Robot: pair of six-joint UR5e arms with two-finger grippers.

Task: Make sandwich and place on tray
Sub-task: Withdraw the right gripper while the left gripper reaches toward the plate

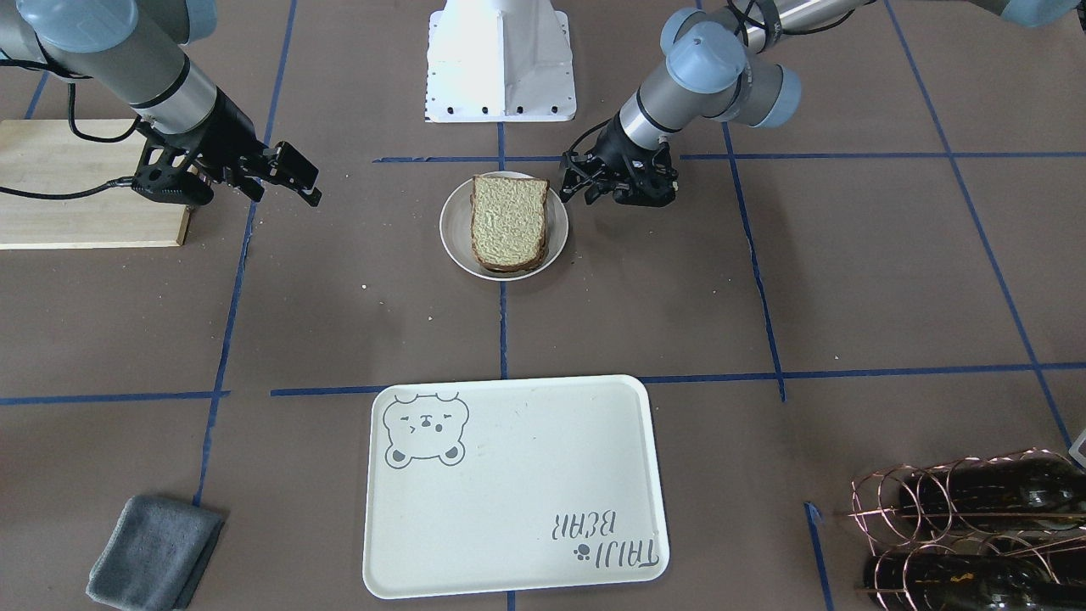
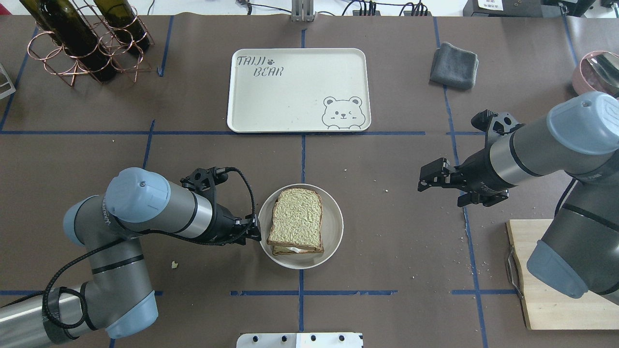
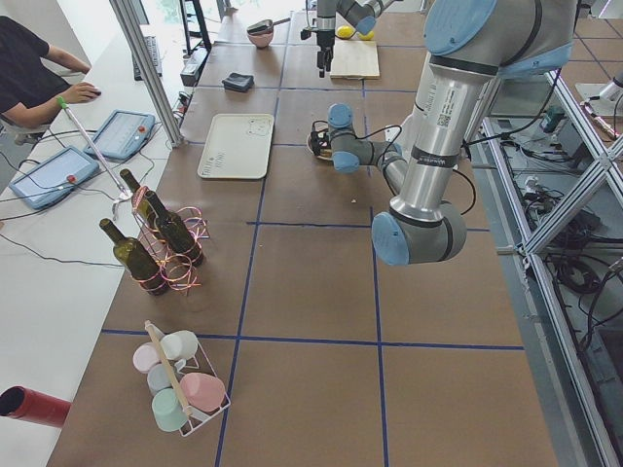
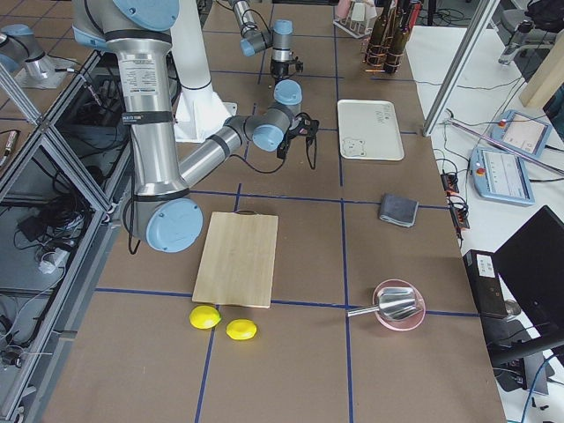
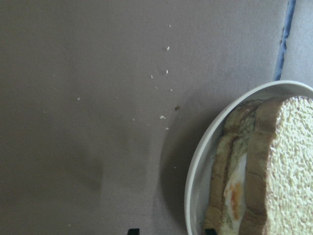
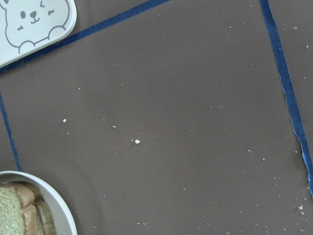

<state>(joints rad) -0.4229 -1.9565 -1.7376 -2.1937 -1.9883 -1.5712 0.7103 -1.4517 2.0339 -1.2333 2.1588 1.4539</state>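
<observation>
Evidently the sandwich (image 2: 296, 220) was fully built, egg showing between its slices, and it sat on the small round plate (image 2: 335, 227) at mid-counter, well apart from the tray (image 2: 290, 96). The left end effector (image 2: 252, 234) lay low with its jaws parted across the plate's rim, probably so as to carry plate and sandwich together. The right end effector (image 2: 428, 178) hung well aside, jaws apart and holding nothing.

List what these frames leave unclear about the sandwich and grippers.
- Egg: nearly all covered by the sandwich top slice in overhead view; a sliver shows in left wrist view.
- Left gripper: left wrist view's bottom edge cuts it off; contact with plate unclear.
- Side views: sandwich too small.
</observation>
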